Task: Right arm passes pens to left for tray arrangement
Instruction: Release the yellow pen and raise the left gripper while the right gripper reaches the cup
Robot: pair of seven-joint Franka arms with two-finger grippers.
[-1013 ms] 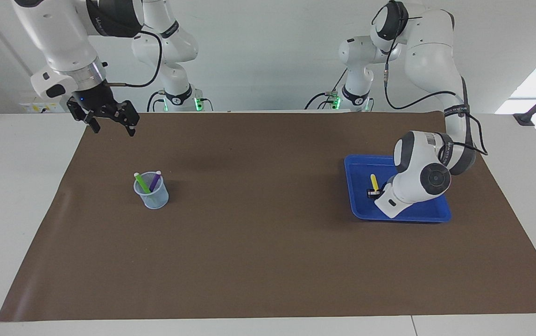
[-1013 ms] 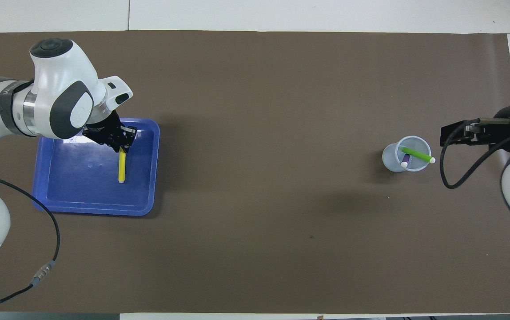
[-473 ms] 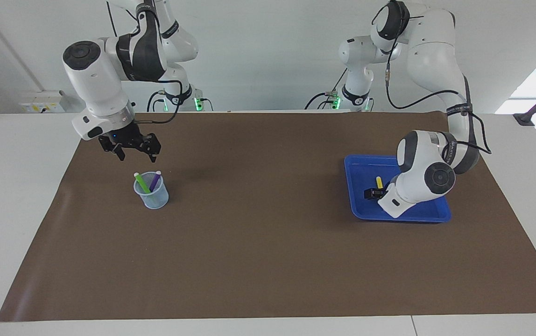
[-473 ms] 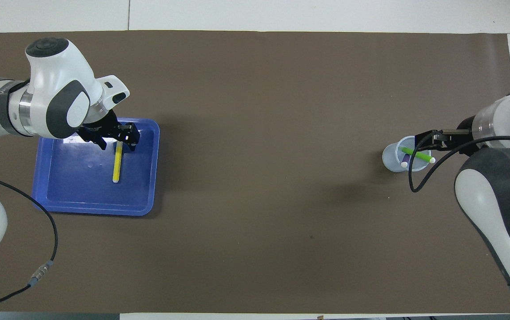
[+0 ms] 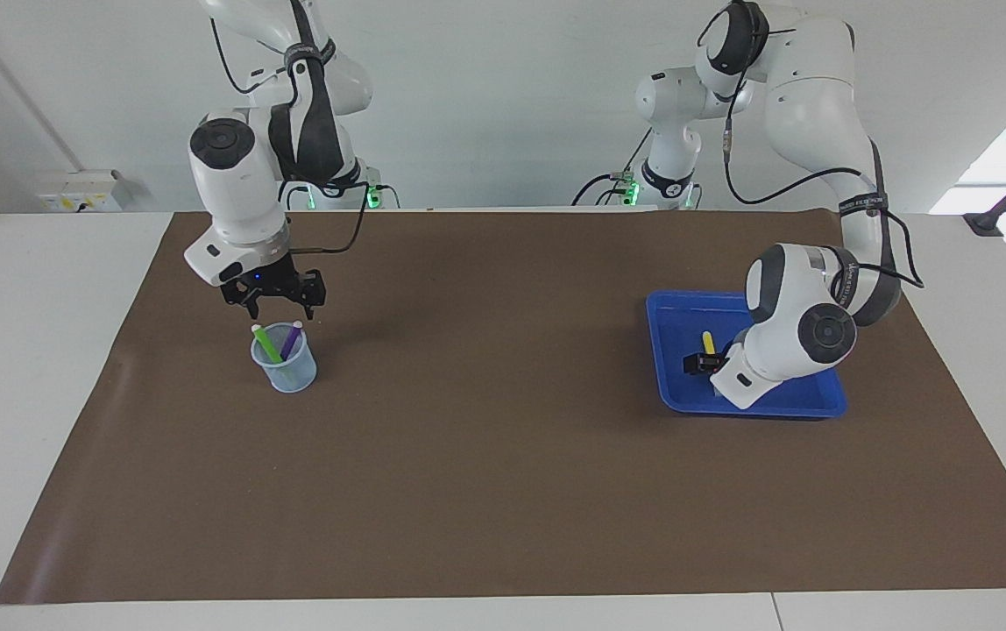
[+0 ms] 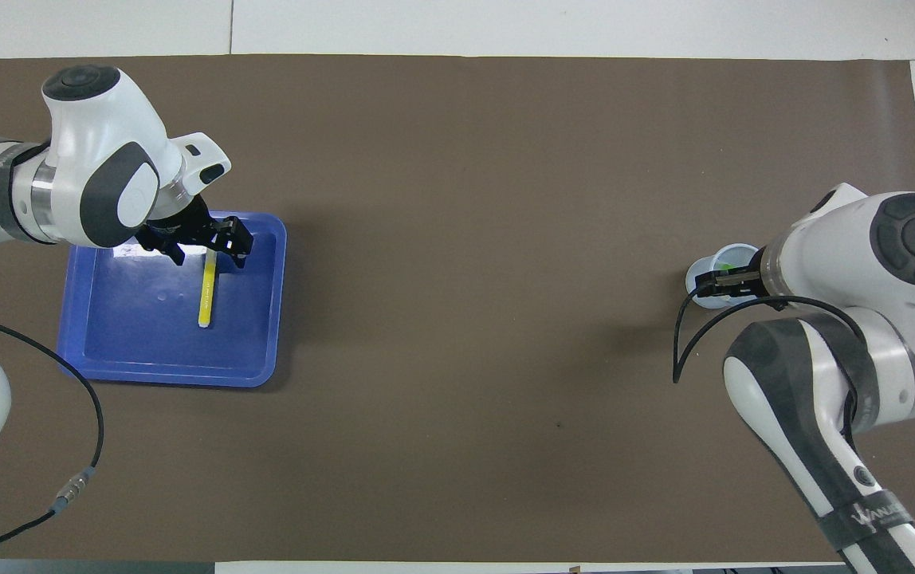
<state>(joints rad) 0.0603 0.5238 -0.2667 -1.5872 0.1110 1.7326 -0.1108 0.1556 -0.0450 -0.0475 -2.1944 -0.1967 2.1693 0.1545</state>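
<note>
Black fingers of the right gripper (image 5: 273,308) stood spread just above the green marker pen (image 5: 265,343) and purple marker pen (image 5: 292,338) in the pale mesh cup (image 5: 284,364). Over the shallow blue plastic tray (image 6: 131,351), the left gripper (image 6: 204,250) gaped wide, the yellow marker pen (image 6: 205,292) lying loose below its fingertips.

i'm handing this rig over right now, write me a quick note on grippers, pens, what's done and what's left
Left gripper: open, low over the blue tray, above one end of the yellow pen.
Right gripper: empty, just above the mesh cup.
Yellow pen lies flat in the tray. Green pen and purple pen stand in the cup at the right arm's end.
Done: one pen placed.
Left: two pens to pick, pass and arrange in the tray.
</note>
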